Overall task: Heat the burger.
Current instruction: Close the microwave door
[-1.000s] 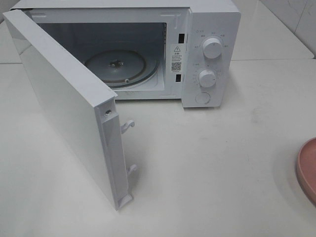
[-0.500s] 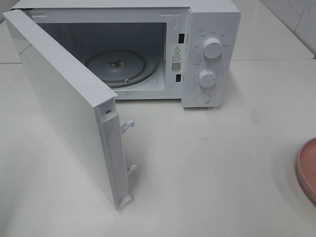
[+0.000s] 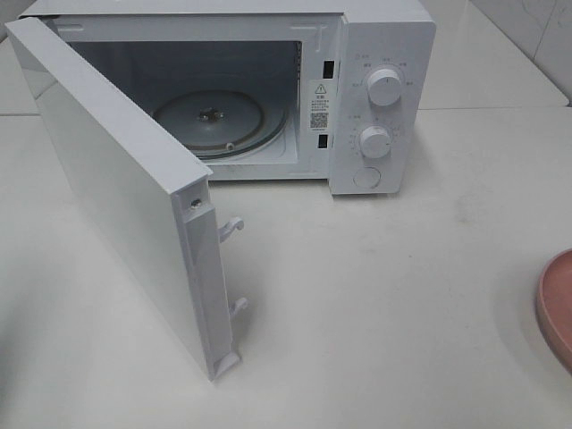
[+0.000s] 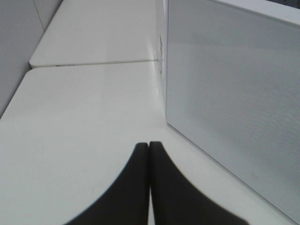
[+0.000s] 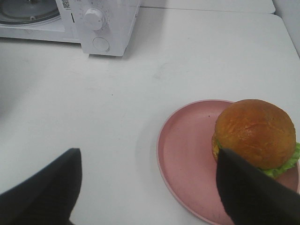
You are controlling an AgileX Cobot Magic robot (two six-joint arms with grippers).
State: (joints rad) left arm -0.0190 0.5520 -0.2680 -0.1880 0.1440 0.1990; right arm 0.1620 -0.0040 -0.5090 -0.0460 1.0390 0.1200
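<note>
Left gripper [image 4: 149, 154], black fingers now pressed together, holds nothing; it was wide a second ago, beside white microwave door [image 4: 234, 108]. Right gripper [image 5: 147, 180] spread wide, empty, hovers near golden-brown domed burger [image 5: 255, 133] on pink round plate [image 5: 185, 154], lower right of frame. White microwave [image 3: 380, 98] stands open, glass turntable [image 3: 210, 121] bare. Judgement: door job finished, burger pickup next.

The plate [image 3: 559, 308] was cut by the high view's edge, the burger [image 5: 257, 136] outside it. The microwave [image 3: 384, 98] label's print was too small to read.
</note>
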